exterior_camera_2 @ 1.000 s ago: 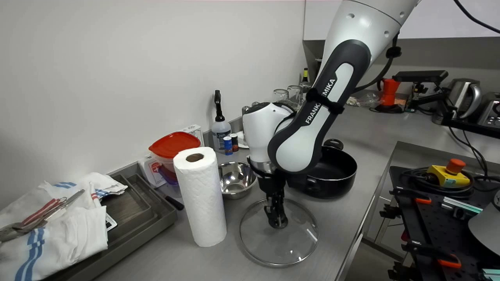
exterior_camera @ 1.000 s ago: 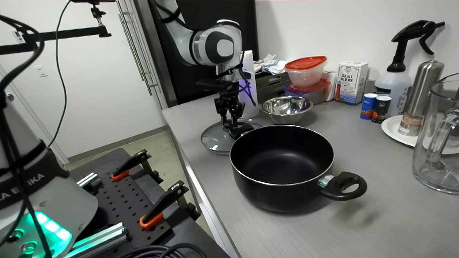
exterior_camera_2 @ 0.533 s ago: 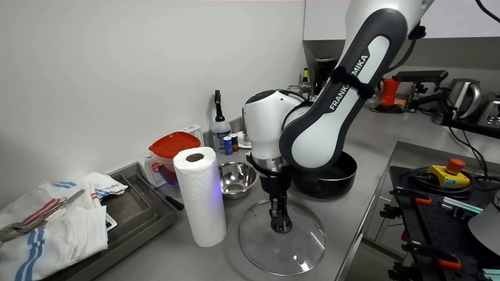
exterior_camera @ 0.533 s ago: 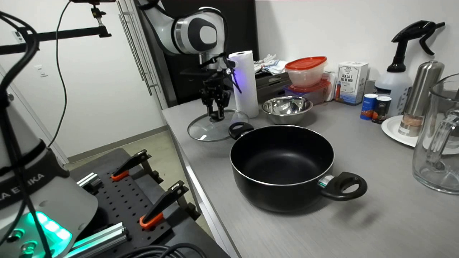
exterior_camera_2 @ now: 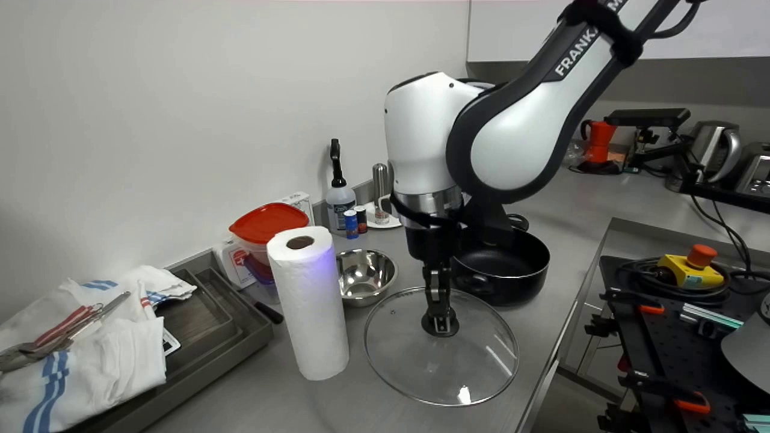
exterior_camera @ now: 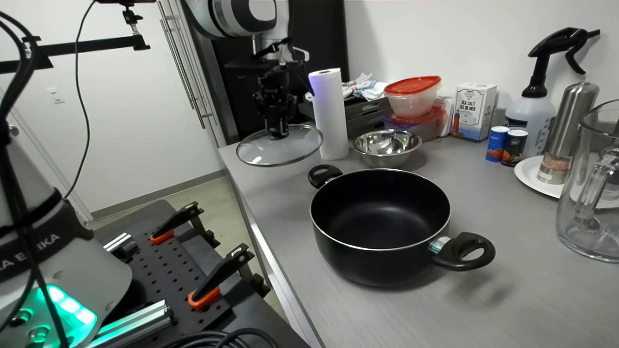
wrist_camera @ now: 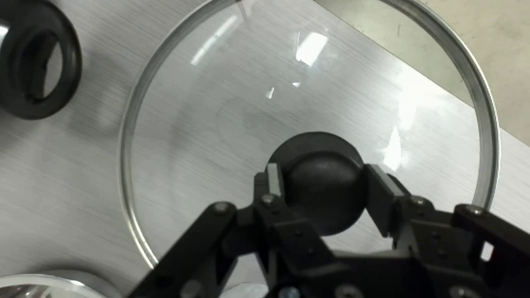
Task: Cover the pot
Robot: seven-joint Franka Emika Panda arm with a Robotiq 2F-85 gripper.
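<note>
A: Found the pot [exterior_camera: 382, 263] in an exterior view?

B: Yes, found standing upright on the brushed grey counter [exterior_camera: 358, 314], nearer the floor-side edge than the wall edge: wide, round, matte black, thin bright rim, glossy loop handles [exterior_camera: 478, 263]. Look past it toward the far corner for the glass lid [exterior_camera: 292, 151], hanging clear of the surface beneath the black gripper [exterior_camera: 277, 131].

A: And toward the wall edge?

B: Count a mirror-bright steel bowl [exterior_camera: 384, 161], red-lidded plastic tubs [exterior_camera: 411, 105], a printed salt box [exterior_camera: 474, 113], a translucent spray bottle [exterior_camera: 529, 111] and a clear pitcher [exterior_camera: 578, 212].

A: Try an exterior view with the paper towel roll [exterior_camera_2: 310, 313].

B: Quilted, white, upright, near the lid. Catch the pot partly hidden behind the glossy white arm [exterior_camera_2: 523, 141], near the floor-side edge. Spot a dark, hard-sided tray [exterior_camera_2: 246, 349] by the wall edge, with crumpled, blue-striped towels [exterior_camera_2: 114, 355] partly over it.

A: And the fingers [wrist_camera: 383, 198], in the wrist view?

B: Narrow, pressed to either side of a smooth, domed black knob [wrist_camera: 325, 186], holding the lid by it. See through the glass, inside a silvery metal band, to fine streaks in the counter, its slanting edge and mottled floor [wrist_camera: 501, 45] beyond. Make out one loop handle at the upper left, beside the lid's rim.
</note>
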